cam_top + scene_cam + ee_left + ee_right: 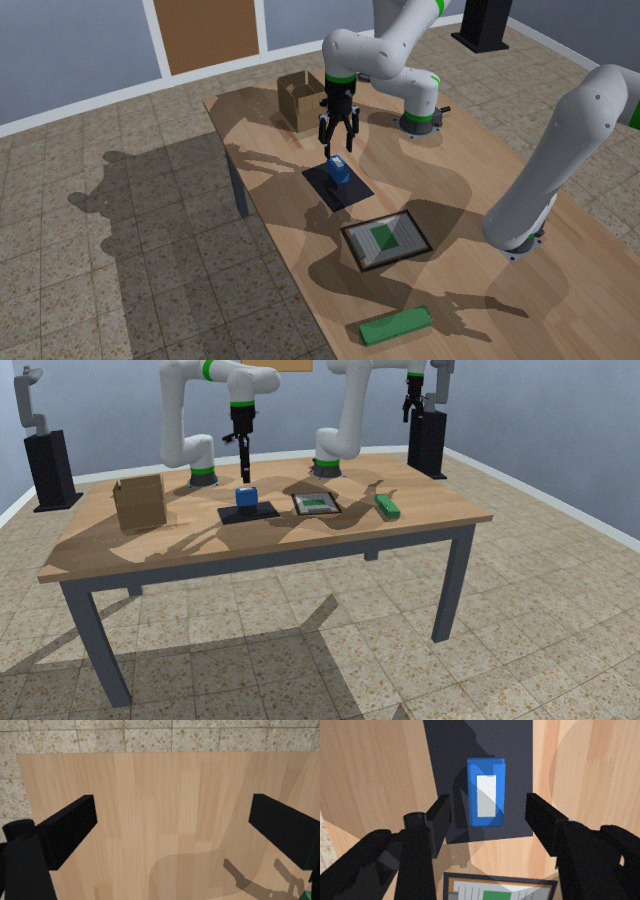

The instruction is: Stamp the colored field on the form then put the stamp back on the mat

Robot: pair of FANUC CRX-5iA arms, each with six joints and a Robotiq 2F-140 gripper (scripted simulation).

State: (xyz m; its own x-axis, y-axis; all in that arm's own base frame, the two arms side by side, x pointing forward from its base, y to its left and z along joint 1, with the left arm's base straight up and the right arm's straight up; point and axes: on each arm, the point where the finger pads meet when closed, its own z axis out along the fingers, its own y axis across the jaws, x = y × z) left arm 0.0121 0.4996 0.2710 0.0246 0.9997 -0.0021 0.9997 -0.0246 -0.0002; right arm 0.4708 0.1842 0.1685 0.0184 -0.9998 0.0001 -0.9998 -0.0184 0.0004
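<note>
We have the stamp [338, 170] [246, 497] [486, 792] standing upright on the dark mat [357, 194] [270, 511] [517, 748], and the right gripper [338, 152] [245, 480] [488, 807] hangs above it with its fingers part-way apart and nothing between them. In the right wrist view the stamp's long axis runs up and down, across the line from one fingertip to the other, so we judge the fingers could close on its long sides without a turn. Its middle lies a little beyond the fingertips there, away from the form [362, 241] [327, 506] [466, 885]; we would shift that way while lowering. The left gripper [413, 419] [172, 808], spread wide and empty, is much farther off.
</note>
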